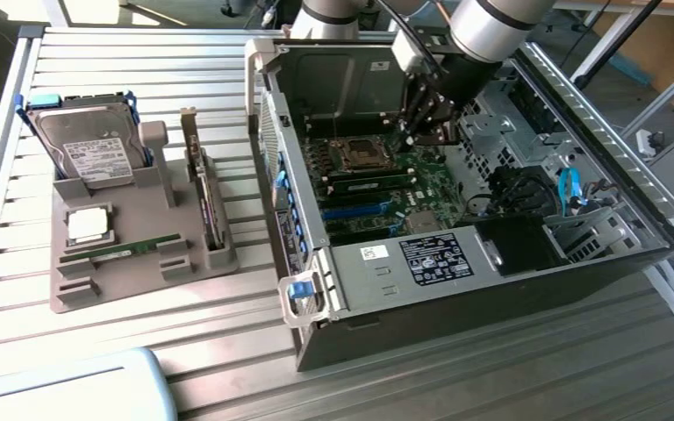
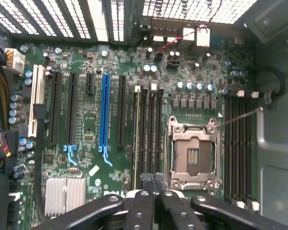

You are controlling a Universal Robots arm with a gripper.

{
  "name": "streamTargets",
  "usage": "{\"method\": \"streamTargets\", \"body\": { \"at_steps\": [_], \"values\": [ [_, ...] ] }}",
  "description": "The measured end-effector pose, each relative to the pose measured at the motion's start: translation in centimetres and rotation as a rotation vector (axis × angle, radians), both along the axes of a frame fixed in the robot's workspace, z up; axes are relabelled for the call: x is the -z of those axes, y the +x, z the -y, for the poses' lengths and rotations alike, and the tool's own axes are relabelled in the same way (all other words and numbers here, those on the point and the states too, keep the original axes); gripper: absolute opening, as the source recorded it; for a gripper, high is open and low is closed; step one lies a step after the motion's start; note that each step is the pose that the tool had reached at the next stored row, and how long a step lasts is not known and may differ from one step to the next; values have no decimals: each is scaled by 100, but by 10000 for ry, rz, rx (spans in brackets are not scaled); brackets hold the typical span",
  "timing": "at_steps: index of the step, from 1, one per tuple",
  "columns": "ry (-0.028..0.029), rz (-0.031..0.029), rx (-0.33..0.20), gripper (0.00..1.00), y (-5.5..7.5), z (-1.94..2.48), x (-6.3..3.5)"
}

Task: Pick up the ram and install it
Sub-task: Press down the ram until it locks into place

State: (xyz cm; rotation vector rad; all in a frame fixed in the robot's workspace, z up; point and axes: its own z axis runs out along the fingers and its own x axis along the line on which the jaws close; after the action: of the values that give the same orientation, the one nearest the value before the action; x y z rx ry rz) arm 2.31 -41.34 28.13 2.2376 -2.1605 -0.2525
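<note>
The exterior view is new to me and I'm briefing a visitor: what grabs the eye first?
The open grey computer case with its green motherboard, at the exterior view's right, where the black gripper reaches inside. At the left, a grey parts tray holds the thin green ram stick.

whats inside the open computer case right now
Inside the computer case lies a green motherboard with an empty processor socket, a blue slot and black memory slots. The end effector hangs over it, hiding the board beneath it.
</note>
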Motion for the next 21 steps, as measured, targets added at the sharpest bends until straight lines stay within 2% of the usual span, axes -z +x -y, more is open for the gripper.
{"method": "streamTargets", "body": {
  "at_steps": [15, 16, 19, 20, 21],
  "values": [
    [3, -158, 0, 11, 401, 0, -74],
    [2, -181, 1, 11, 421, 0, -75],
    [4, -185, 2, 11, 422, 0, -75],
    [3, -145, 1, 11, 422, 0, -73],
    [1, 141, 0, 11, 422, 1, -70]
  ]
}}
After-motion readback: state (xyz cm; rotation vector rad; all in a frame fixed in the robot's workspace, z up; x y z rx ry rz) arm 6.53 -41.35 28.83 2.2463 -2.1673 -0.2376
